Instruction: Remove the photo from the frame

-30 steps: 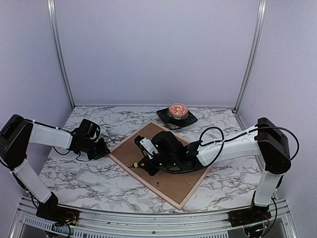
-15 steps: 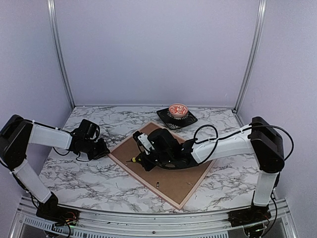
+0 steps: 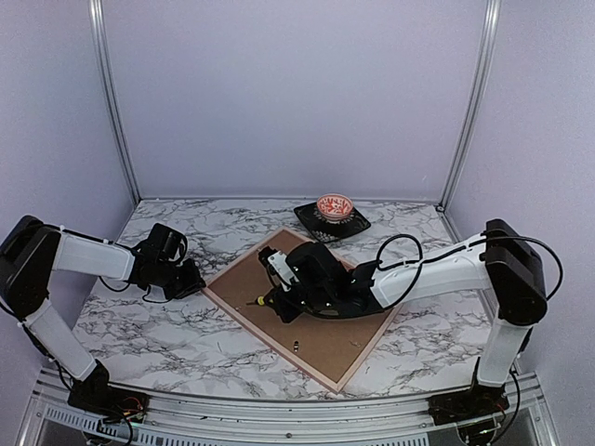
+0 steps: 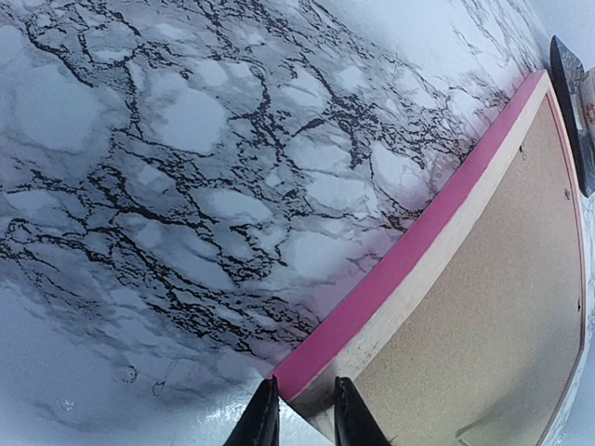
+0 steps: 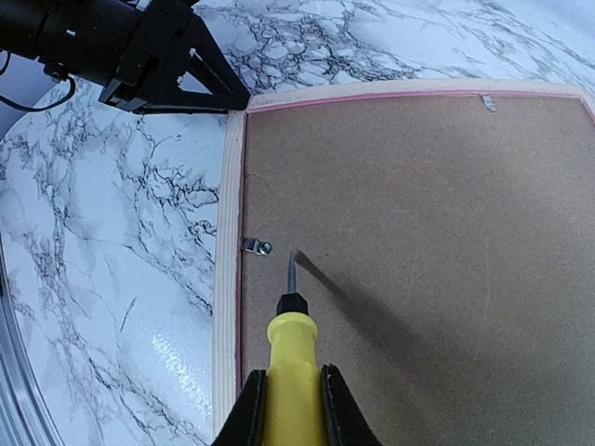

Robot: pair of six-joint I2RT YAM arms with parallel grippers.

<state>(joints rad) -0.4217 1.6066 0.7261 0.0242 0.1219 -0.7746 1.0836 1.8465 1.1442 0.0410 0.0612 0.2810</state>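
The frame (image 3: 271,340) lies face down on the marble table (image 3: 177,344), set at an angle, with one corner toward the left arm and another toward the near edge. Its pink border (image 4: 409,269) shows along the outer side, and pale wood shows on the back. The brown backing board (image 3: 335,339) fills the frame's back and faces up. The photo itself is hidden in every view.

A small metal clip (image 5: 256,246) sits on the board just inside the frame's left rail. A second clip (image 5: 485,102) sits by the far rail.

The right gripper (image 5: 290,400) is over the board, its fingers closed around the yellow handle of a screwdriver (image 5: 290,348). The tool's dark tip points at the board just beside the first clip; whether it touches the clip cannot be told.

The left gripper (image 4: 302,423) is at the frame's left corner, low by the table. Its two dark fingers (image 4: 263,423) stand on either side of the corner and pinch it between them.

Beyond the frame's far corner, well apart from both grippers, a red-patterned bowl (image 3: 333,205) rests on a dark square plate (image 3: 310,221).
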